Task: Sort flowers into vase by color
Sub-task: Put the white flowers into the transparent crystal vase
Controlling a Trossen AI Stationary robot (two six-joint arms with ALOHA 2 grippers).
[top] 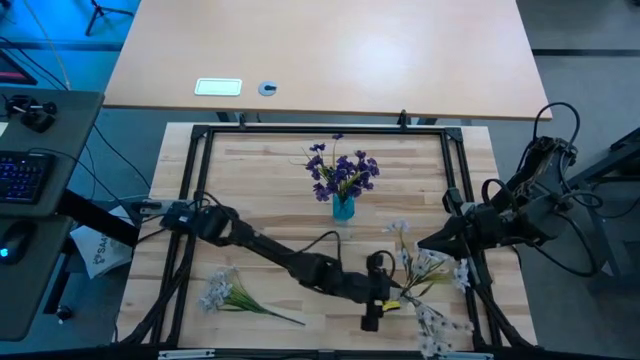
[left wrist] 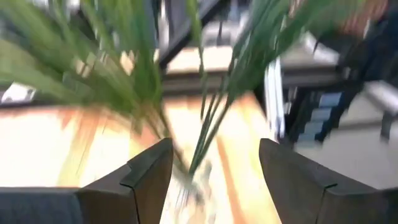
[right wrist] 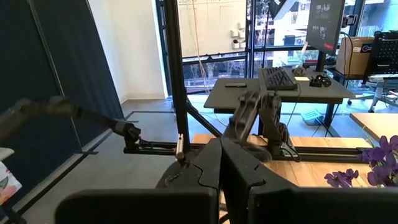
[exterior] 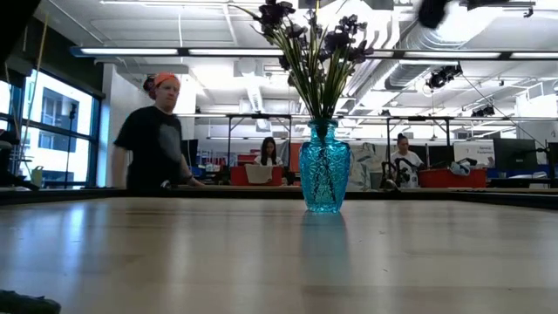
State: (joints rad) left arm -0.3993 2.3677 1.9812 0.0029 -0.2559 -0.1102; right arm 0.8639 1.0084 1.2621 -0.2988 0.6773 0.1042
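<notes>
No writing shows on the blue vase of purple flowers.

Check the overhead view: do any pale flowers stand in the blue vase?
No, the blue vase holds only purple flowers.

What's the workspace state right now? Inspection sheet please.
Surface: wooden table inside a black frame.
Job's things: blue vase mid-table holds purple flowers; pale flowers stand in a clear vase near the right edge, another pale sprig front left.
Clutter: nothing seen.
Grippers: left gripper over the right-hand pale flowers, fingers open around green stems; right gripper shut, waiting at the right edge.
Cables: black cable loops along the left arm.
Surroundings: people at desks behind; keyboard left.
</notes>
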